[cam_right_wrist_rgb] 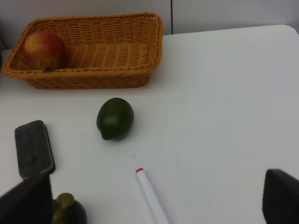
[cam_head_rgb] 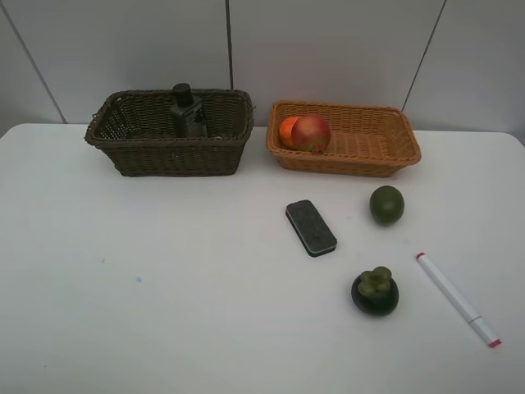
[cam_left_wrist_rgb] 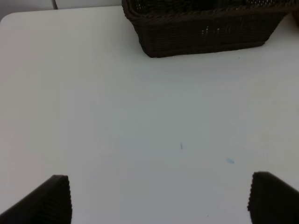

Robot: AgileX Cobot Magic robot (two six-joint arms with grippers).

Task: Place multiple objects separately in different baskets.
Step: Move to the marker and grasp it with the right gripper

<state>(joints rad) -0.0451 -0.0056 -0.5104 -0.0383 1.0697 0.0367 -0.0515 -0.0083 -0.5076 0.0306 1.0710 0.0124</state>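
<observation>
Right wrist view: partway through sorting, our right gripper [cam_right_wrist_rgb: 154, 203] and left gripper [cam_left_wrist_rgb: 159, 200] are open and empty, the lime [cam_right_wrist_rgb: 115, 118] sits mid-frame, so next we should grab it for the orange basket [cam_right_wrist_rgb: 93, 77].

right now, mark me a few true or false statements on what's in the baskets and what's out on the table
1. The pump bottle stands in the dark basket. True.
2. The lime lies in the tan basket. False: it lies on the table, in front of that basket.
3. The pomegranate and the orange sit in the tan basket. True.
4. The eraser is in the dark basket. False: it lies on the table.
5. The left gripper is shut on the marker. False: it is open and empty; the marker lies on the table.
</observation>
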